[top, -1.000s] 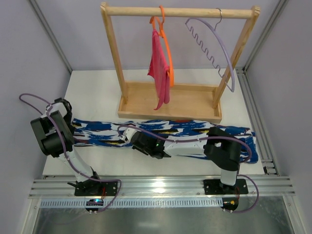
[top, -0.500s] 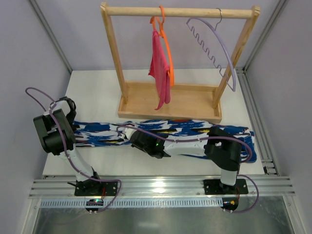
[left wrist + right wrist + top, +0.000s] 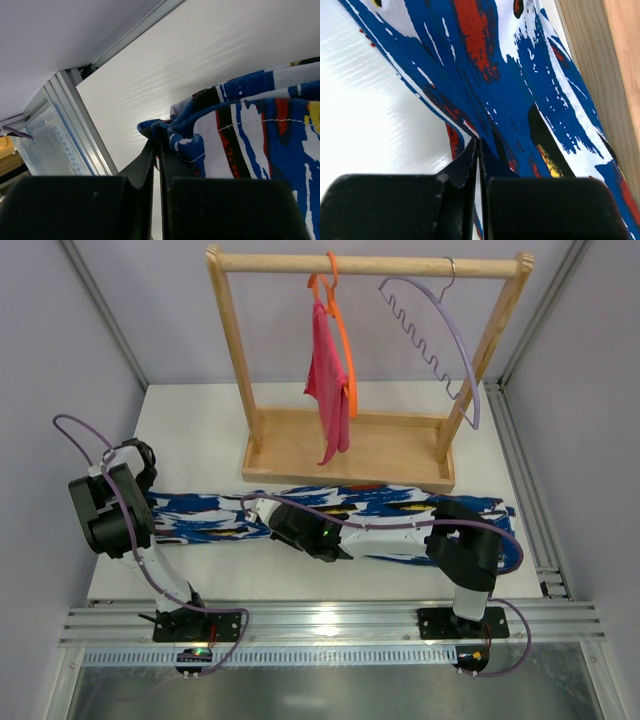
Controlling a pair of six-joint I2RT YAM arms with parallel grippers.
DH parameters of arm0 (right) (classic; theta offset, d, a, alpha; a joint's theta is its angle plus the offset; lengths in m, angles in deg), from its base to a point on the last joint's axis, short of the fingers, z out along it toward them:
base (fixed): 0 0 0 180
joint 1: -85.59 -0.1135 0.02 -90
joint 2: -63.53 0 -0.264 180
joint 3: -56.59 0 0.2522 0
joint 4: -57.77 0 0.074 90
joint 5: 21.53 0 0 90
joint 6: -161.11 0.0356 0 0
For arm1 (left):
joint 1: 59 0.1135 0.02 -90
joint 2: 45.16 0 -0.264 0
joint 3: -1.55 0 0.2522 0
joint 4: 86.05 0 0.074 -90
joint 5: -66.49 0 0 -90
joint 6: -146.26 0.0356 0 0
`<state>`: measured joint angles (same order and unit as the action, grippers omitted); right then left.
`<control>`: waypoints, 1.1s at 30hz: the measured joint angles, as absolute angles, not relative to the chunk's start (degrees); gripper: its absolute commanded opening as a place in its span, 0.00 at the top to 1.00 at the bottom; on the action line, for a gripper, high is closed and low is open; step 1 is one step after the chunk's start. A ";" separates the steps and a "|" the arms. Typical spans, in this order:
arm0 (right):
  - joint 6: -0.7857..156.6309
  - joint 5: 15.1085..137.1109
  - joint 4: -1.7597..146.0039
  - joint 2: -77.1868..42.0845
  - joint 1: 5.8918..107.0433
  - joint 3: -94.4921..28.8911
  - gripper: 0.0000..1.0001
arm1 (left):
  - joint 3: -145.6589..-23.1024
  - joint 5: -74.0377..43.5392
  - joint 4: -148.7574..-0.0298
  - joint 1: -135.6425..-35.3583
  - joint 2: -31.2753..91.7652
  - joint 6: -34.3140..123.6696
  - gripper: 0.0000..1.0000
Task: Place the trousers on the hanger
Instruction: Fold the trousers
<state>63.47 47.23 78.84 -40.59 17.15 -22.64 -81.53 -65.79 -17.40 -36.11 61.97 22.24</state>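
- Blue, white, red and black trousers (image 3: 400,502) lie stretched across the table (image 3: 190,420) in front of the wooden rack (image 3: 238,360). Only the overhead view takes in their full length.
- Lilac hanger (image 3: 464,350) hangs at the right end of the rack's rail, seen from overhead alone.
- Left gripper (image 3: 159,150): its wrist view shows the jaws closed on a bunched edge of the trousers.
- Right gripper (image 3: 478,145): its wrist view shows the jaws pinched on a fold of the trousers, with the rack's base close by.

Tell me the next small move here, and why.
Probably draw the trousers a little toward the front of the table with both grippers, then open them. The left gripper is shut on the end of the trousers and the right gripper is shut on a fold near their middle, and the cloth lies flat on the table, close against the rack's base.
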 measured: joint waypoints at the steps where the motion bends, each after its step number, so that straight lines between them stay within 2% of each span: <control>1: 63.47 47.26 78.84 -40.59 17.15 -22.64 0.96 | -81.53 -65.88 -17.40 -36.11 61.97 22.24 1.00; 12: 63.43 42.43 77.18 -40.59 17.15 -22.64 0.96 | -78.14 -66.60 -19.08 -36.08 61.47 22.17 1.00; 33: 63.10 43.43 76.65 -39.47 18.20 -22.64 0.96 | -75.61 -70.32 -19.78 -35.36 59.06 21.19 0.99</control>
<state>63.10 43.43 76.65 -39.47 18.20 -22.64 -75.61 -70.32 -19.78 -35.36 59.06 21.19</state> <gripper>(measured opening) 0.039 0.009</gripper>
